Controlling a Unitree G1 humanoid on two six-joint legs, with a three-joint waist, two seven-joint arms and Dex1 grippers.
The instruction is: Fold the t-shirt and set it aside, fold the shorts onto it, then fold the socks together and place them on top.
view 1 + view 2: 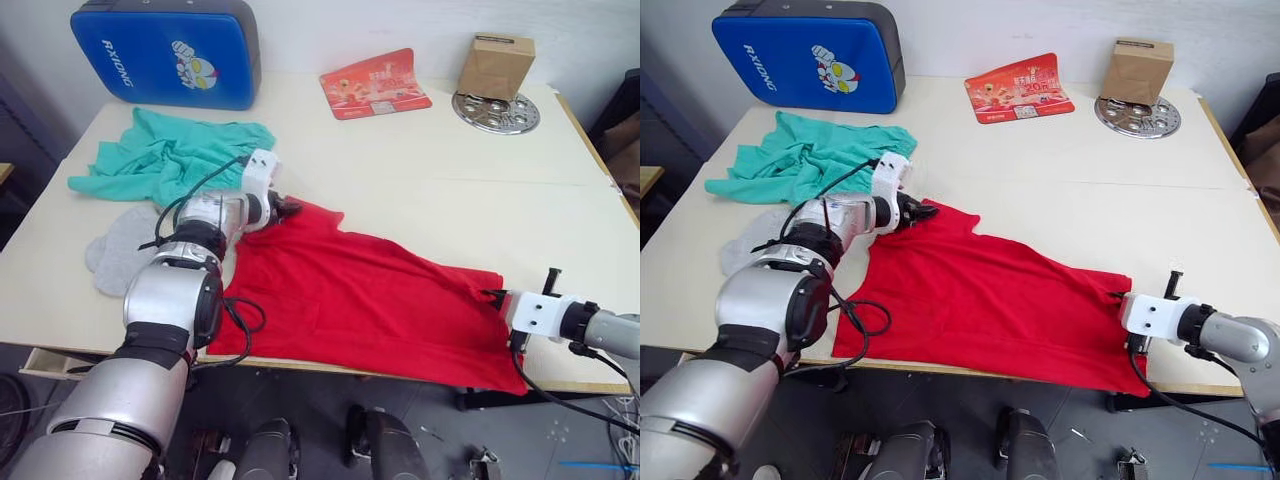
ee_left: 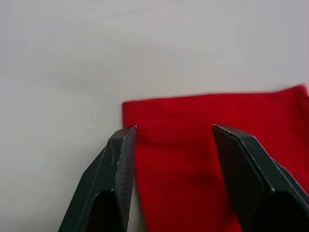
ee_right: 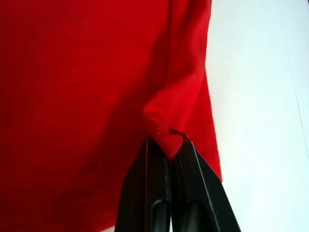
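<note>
Two ends held unevenly: my right gripper [image 3: 169, 145] pinches the t-shirt [image 1: 370, 295] near the worktop's front edge; my left gripper [image 2: 174, 133] stands part open over its far corner.

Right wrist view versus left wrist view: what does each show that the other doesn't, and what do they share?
Right wrist view alone: the right gripper shut on a pinched fold of the t-shirt, its fingers pressed together with cloth between the tips. Left wrist view alone: the left gripper open, its fingers spread over a corner of the t-shirt, with nothing between them. Both share the red cloth lying on the pale table, and each looks along its own two black fingers.
</note>
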